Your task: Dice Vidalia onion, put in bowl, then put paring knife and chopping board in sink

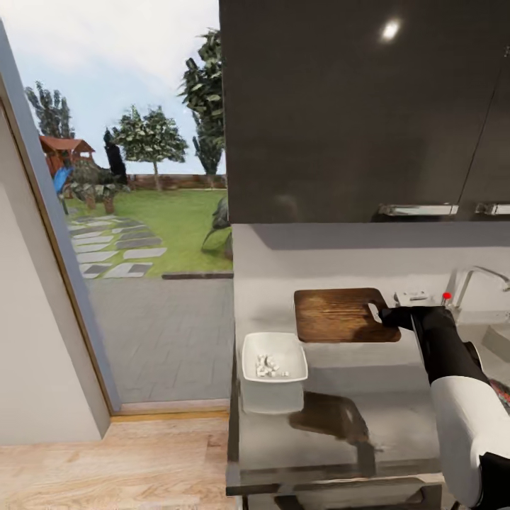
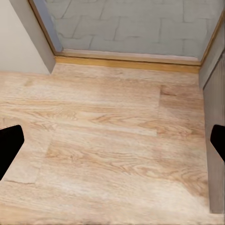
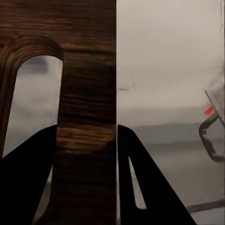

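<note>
Fingers of the right gripper (image 3: 86,140) are closed on the handle end of the chopping board (image 1: 340,315), one dark finger (image 3: 28,183) on each face of the wooden bar beside the handle hole, as the right wrist view shows edge-on. In the head view the board appears lifted clear of the countertop (image 1: 397,418), roughly level, its dark reflection lying on the glossy slab below; the handle end points toward the tap (image 1: 482,278) with its red knob (image 1: 446,295), where the edge of the sink (image 1: 496,331) begins. The white bowl (image 1: 274,358) sits at the counter's near left corner, right beside the board in the head view, and holds small pale pieces, judged to be the diced onion (image 1: 268,366). The paring knife cannot be located. The left gripper (image 2: 112,140) hangs over the light wood floor (image 2: 103,140) with its two fingertips (image 2: 10,143) wide apart and nothing between them. Handling, as a judgement: the board is a stiff wooden slab, not fragile, of moderate weight; held at one end only, its free length acts as a lever and may droop or twist in the pinch, so the grasp across the solid bar next to the hole is sensible, and slow carriage with the board kept level is advisable. The polished sink and counter offer little friction on release.
</note>
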Tool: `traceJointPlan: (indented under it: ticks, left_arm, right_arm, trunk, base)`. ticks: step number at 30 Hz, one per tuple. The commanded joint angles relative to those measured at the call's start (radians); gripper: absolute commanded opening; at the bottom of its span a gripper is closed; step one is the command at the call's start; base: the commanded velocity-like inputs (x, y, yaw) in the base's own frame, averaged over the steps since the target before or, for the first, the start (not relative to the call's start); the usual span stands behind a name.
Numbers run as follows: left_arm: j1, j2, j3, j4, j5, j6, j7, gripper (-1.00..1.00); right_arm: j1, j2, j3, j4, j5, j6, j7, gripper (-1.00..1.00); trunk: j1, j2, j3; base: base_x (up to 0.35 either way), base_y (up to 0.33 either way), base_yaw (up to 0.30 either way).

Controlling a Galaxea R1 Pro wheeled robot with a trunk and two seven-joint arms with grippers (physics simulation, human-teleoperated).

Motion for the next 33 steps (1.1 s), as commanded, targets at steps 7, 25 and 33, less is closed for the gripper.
traceJointPlan:
  ticks: [7, 25, 33]
  left_arm:
    - [0.002, 0.024, -0.001, 0.004, 0.005, -0.035, 0.003, 1.0]
    - [0.016, 0.029, -0.002, 0.008, 0.005, 0.019, -0.018, 1.0]
    - [0.027, 0.022, -0.002, 0.011, 0.005, 0.544, -0.042, 1.0]
  right_arm:
    - [0.013, 0.018, 0.023, 0.002, 0.033, -0.004, 0.036, -1.0]
    - [0.014, 0.065, 0.009, 0.028, 0.041, -0.052, 0.113, -1.0]
    - [0.014, 0.052, 0.008, 0.027, 0.041, -0.05, 0.112, -1.0]
  trunk:
    - [0.0, -0.001, -0.001]
    - [0.0, -0.001, -0.001]
    - [0.0, -0.001, -0.001]
  base:
    - [-0.066, -0.068, 0.0]
    - [-0.021, 0.0, 0.0]
    - [0.0, 0.0, 0.0]
